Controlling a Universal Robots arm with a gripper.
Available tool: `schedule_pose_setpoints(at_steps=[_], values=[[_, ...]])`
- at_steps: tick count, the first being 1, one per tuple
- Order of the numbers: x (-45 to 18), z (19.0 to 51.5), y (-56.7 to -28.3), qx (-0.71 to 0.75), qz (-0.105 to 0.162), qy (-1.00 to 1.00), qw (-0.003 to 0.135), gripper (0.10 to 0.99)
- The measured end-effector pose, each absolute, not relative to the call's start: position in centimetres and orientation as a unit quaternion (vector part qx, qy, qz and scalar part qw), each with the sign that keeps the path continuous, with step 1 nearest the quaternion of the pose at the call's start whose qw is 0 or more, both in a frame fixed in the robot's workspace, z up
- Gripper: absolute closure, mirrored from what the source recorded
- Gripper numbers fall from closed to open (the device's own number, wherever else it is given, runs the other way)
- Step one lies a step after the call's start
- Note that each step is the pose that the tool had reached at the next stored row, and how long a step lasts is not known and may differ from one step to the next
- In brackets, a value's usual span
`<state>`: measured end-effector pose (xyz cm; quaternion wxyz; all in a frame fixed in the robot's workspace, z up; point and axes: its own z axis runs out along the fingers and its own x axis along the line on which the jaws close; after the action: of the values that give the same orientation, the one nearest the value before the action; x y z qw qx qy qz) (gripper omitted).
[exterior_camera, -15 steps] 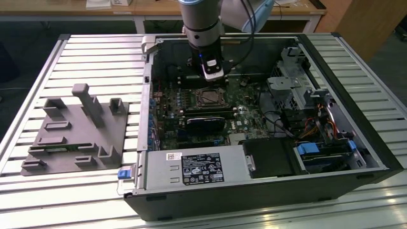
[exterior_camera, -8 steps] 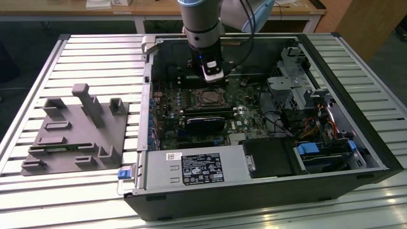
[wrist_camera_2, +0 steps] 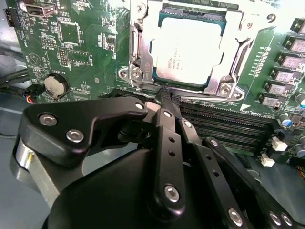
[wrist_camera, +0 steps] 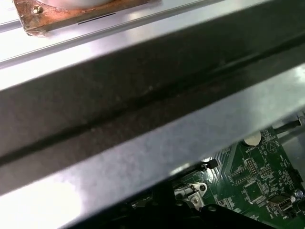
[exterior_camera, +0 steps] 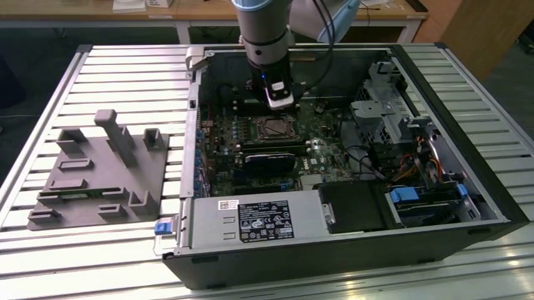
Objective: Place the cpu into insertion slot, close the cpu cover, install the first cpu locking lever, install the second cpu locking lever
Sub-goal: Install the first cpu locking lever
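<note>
Gripper [wrist_camera_2: 164,102] sits low over the motherboard [wrist_camera_2: 81,47], fingers drawn together to a narrow tip, nothing visibly between them. In the second wrist view the tip lies at the socket's near edge, touching or just short of the metal there; which one I cannot tell.

The cpu [wrist_camera_2: 188,55] lies flat in the insertion slot [exterior_camera: 274,128], pale face up. The cpu cover [wrist_camera_2: 236,45] is down around it, framing the chip through its cut-out. A thin locking lever [wrist_camera_2: 136,52] runs along one side of the frame; whether it is latched cannot be read.

Long black memory slots [wrist_camera_2: 228,126] run right beside the gripper. In the exterior view the arm [exterior_camera: 265,44] reaches down into the open computer case [exterior_camera: 434,206], which lies on the slatted surface [exterior_camera: 125,75]; a grey fixture block [exterior_camera: 96,175] stands apart at the exterior view's left.

Risks, as I judge them:
- Tip may slip off a thin sprung lever, which would then snap back.
- Sideways push could scrape the memory slots or nearby board parts.
- Forcing a lever over an unevenly seated cover could load the chip badly.
</note>
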<state>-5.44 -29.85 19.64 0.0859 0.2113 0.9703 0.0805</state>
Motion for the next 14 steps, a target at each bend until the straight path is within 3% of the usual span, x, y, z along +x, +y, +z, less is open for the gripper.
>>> schedule_pose_setpoints(at_steps=[14], values=[[-5.33, 19.87, -30.03, 0.211, 0.078, 0.971, 0.086, 0.980]])
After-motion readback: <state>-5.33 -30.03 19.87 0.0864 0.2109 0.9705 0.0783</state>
